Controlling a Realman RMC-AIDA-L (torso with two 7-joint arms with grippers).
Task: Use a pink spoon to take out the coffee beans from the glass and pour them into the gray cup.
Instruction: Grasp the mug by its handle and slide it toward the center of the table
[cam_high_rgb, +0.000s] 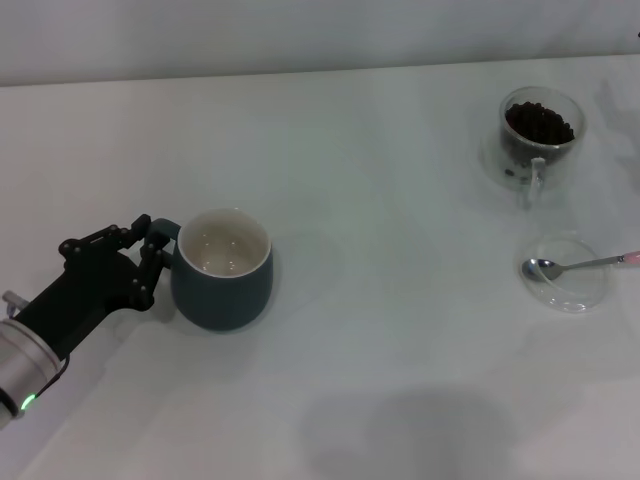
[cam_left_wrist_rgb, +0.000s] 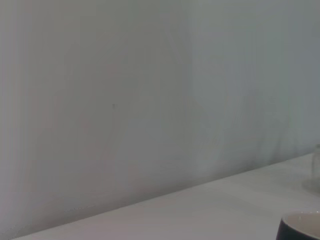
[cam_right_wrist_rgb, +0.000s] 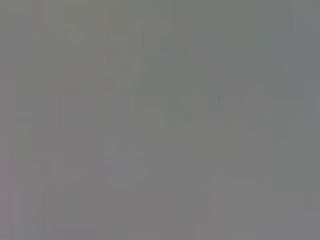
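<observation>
The left gripper (cam_high_rgb: 152, 255) sits right against the gray cup (cam_high_rgb: 222, 268), its black fingers (cam_high_rgb: 150, 262) on either side of the cup's small loop handle, which is largely hidden between them. They look closed on that handle, though the contact itself is masked by the fingers. Behind them the dark wrist and silver forearm run back toward the near left edge of the table (cam_high_rgb: 380, 230), a green light glowing on the arm.

The gray cup stands upright on the table, its cream inside showing no beans. In the left wrist view only a sliver of its rim (cam_left_wrist_rgb: 300, 225) shows, before a bare wall.

Well apart from the cup, far across the table to the right, stands the glass (cam_high_rgb: 540, 140), upright, with the coffee beans (cam_high_rgb: 540, 122) filling its upper part. Nearer than the glass, and still well to the right of the cup, lies a flat clear dish (cam_high_rgb: 566, 272) with the pink spoon (cam_high_rgb: 585, 264) resting across it, bowl inside, handle reaching out over the dish's right rim.

The right gripper is out of sight; its wrist view shows only blank gray.
</observation>
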